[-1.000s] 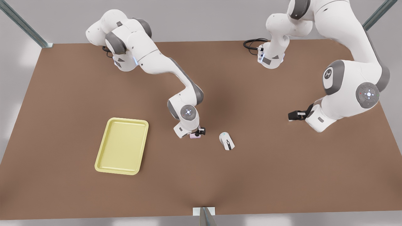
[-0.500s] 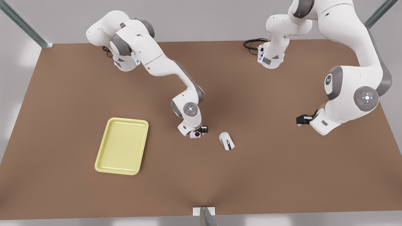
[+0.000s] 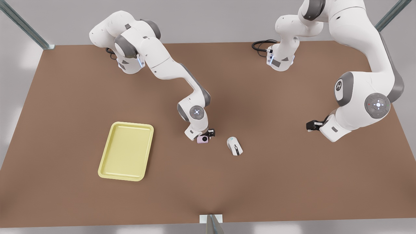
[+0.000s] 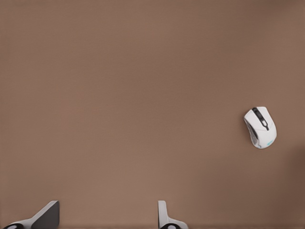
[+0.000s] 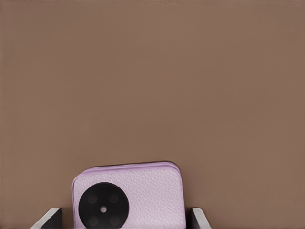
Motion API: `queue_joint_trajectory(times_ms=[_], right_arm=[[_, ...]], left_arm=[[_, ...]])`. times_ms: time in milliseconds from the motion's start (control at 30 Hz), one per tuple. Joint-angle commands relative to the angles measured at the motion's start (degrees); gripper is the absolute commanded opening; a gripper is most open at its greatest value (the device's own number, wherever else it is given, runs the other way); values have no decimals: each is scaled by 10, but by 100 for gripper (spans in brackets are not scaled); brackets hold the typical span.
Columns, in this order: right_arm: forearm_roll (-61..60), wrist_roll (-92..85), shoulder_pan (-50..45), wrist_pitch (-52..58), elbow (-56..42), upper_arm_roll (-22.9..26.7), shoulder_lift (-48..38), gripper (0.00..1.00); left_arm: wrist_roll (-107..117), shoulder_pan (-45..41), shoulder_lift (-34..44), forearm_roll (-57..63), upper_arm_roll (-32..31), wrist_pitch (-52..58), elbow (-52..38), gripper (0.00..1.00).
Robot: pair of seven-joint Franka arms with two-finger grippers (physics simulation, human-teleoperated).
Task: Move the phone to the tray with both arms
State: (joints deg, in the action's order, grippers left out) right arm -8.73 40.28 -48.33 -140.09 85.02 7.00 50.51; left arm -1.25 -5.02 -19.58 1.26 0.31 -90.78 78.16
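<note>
A brown table [image 3: 292, 182] carries everything. On it lie the pale yellow tray [image 3: 126, 151] at about 8 o'clock from the table's middle, the white mouse [image 3: 234, 146] at about 5 o'clock, and the pink phone [image 3: 202, 139] just at 9 o'clock of the mouse and well apart from the tray, though whether the phone actually touches the surface cannot be told. The two arm bases [image 3: 280, 60] stand on the far edge at 11 and 1 o'clock, with a black cable [image 3: 261, 45] coiled beside the latter.
</note>
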Motion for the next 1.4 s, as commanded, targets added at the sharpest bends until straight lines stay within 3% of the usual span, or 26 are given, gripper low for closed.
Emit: queue_joint_trajectory(times_ms=[0, 33, 100, 233, 333, 500, 633, 800, 1033, 1200, 1267, 1367], right_arm=[[-1, -57, 0, -3, 0, 0, -2, 100], [0, -64, 0, -4, 0, 0, -2, 100], [0, -71, -2, -4, 1, 0, -1, 89], [0, -71, -2, -4, 1, -1, 0, 89], [0, -75, -2, -1, 1, 0, -2, 82], [0, -76, -2, 1, 1, 0, -3, 79], [0, -82, 5, 42, 9, 0, -43, 79], [2, -158, 54, 30, 131, 0, -134, 79], [3, -418, 228, -4, 329, 3, -264, 79], [3, -582, 284, -4, 413, 63, -311, 79], [3, -592, 293, -3, 408, 67, -299, 100], [2, -592, 293, 3, 401, 67, -295, 100]], left_arm=[[-16, 0, 1, 0, 0, 0, 0, 100], [-16, 0, 1, 0, 0, 0, 0, 100], [-16, 1, 1, 0, 0, 0, 0, 100], [-16, 1, 1, 0, 1, 0, 0, 100], [-16, 1, 2, 0, 1, 1, 0, 100], [-16, 1, 2, 0, 1, 1, 0, 100], [-16, 0, 2, 1, 1, 1, -1, 100], [-15, 0, 2, -1, 1, 1, -6, 100], [-14, 0, 2, -2, 1, 1, -6, 100], [-14, 0, 2, -2, 1, 0, -6, 100], [-14, 0, 2, -2, 1, 0, -6, 100], [-15, 0, 1, -2, 1, 0, -6, 100]])
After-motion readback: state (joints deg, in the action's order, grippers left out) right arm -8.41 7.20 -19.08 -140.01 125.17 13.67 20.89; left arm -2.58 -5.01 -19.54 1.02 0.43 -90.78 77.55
